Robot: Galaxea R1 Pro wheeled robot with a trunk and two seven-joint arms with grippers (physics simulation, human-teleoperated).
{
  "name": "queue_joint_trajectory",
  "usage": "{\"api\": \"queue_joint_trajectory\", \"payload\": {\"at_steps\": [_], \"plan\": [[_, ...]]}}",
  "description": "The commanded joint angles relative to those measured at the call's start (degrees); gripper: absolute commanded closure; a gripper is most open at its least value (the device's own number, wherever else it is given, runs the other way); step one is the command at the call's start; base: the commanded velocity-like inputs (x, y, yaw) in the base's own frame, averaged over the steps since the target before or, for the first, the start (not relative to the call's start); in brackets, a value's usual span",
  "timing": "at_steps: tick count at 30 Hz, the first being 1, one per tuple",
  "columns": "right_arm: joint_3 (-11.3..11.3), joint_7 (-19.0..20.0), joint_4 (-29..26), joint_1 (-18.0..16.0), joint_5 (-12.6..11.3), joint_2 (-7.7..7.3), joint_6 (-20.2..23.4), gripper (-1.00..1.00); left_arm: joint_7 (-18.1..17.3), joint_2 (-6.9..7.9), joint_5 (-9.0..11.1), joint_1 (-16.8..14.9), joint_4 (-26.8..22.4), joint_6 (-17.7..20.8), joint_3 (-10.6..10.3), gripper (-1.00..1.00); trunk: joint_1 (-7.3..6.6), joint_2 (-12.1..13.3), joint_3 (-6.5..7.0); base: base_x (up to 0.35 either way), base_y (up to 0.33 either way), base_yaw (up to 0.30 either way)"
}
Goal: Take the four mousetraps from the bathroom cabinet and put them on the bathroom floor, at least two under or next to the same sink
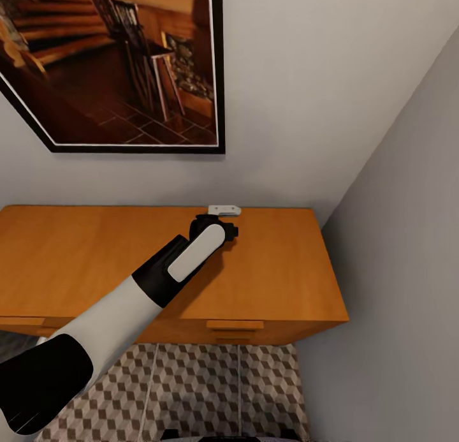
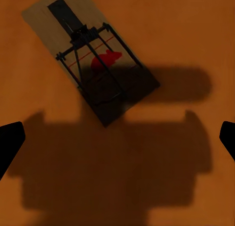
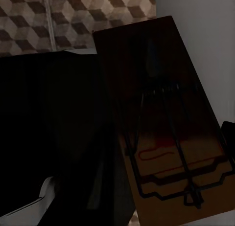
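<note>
cabinet top (image 1: 76,263): orange-brown wood, smooth, matt to satin, faint grain
mousetrap on the cabinet (image 2: 90,59): pale tan wooden board, matt, with thin black wire and a red printed mouse mark
mousetrap by the right arm (image 3: 166,133): wooden board in deep shade, black wire, red line marking
bathroom floor (image 1: 210,384): tiles with a brown, beige and white cube print, pale grout
left arm (image 1: 121,308): smooth white and black plastic shell, slight sheen
wall (image 1: 306,97): plain grey, matt
picture frame (image 1: 220,78): black, smooth
</note>
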Motion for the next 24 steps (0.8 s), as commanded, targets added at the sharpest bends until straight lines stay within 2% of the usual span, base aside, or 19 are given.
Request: {"api": "queue_joint_trajectory", "payload": {"at_steps": [1,12,24], "plan": [[0.51,-0.16,0.04,-0.03,-0.55,0.03,-0.20,1.00,0.48,0.01,0.39,-0.08,-0.12,0.18,-0.08,-1.00,0.03,-0.10,-0.18,0.000,0.000,0.000],[0.51,-0.16,0.04,-0.03,-0.55,0.01,-0.20,1.00,0.53,0.16,0.38,-0.09,-2.29,0.27,-0.11,-1.00,0.03,-0.10,-1.14,0.000,0.000,0.000],[0.51,-0.16,0.04,-0.03,-0.55,-0.03,-0.20,1.00,0.57,0.28,0.38,-0.08,-2.49,0.27,-0.16,-1.00,0.03,-0.10,-1.28,0.001,0.000,0.000]]}}
